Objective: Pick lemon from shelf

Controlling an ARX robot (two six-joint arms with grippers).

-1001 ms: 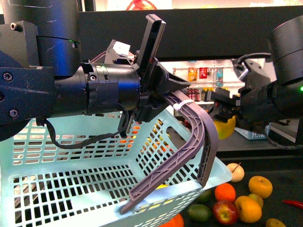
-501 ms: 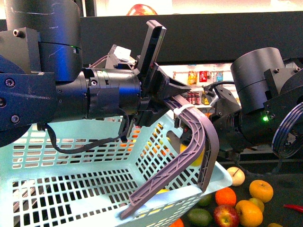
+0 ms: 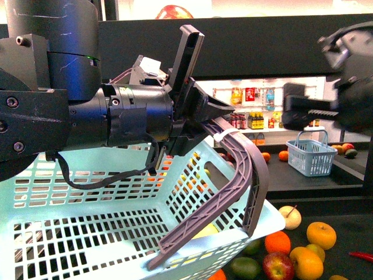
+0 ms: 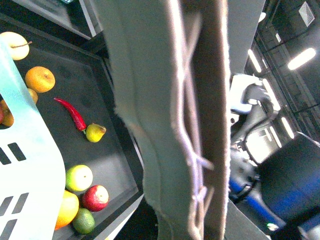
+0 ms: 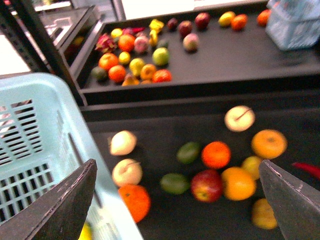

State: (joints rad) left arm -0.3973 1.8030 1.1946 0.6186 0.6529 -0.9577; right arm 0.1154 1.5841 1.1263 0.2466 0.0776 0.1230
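My left gripper is shut on the purple-grey basket handle, holding the pale blue basket tilted in front of me. The handle fills the left wrist view and hides the fingers. A yellow fruit, likely the lemon, shows through the basket's mesh; a yellow sliver of it sits by the basket wall. My right gripper is blurred at the upper right, open and empty. In its own view the right gripper hangs over the shelf's black tray.
Oranges, a red apple, limes and pale apples lie on the lower tray. A red chili lies beside a small yellow fruit. A small blue basket stands on the upper tray.
A second ago my right gripper held a yellow fruit. It swung in over the basket and has since pulled up and away, open and empty. The left arm and basket stayed put.
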